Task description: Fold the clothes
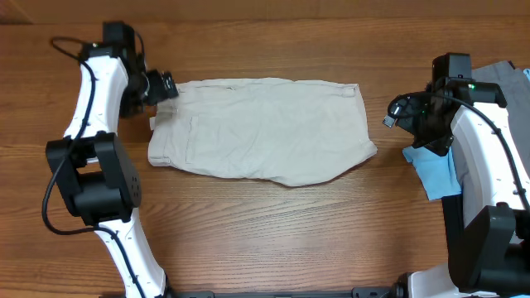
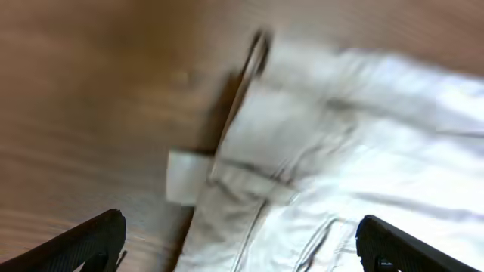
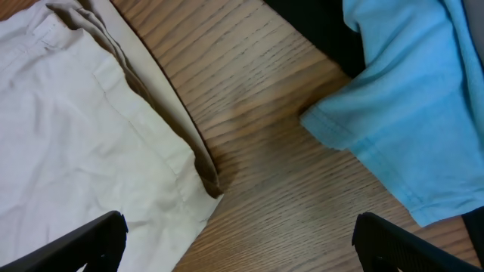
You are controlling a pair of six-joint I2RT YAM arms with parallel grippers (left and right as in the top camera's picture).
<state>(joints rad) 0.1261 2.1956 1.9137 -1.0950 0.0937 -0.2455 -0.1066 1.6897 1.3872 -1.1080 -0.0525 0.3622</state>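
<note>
The left fingers (image 2: 87, 243) are spread wide and released, gripping nothing, poised over the waistband end of the shorts (image 1: 265, 128). A white label (image 2: 185, 177) sticks out from that edge. The right fingers (image 3: 83, 240) are likewise released, just past the shorts' hem corner. The shorts lie flat and wrinkled, mid-counter (image 1: 273, 240). Past the hem end, apart from the shorts, lies a blue garment (image 3: 408, 98), with black cloth (image 3: 318, 23) beside it. Each arm bends in toward its end of the shorts.
</note>
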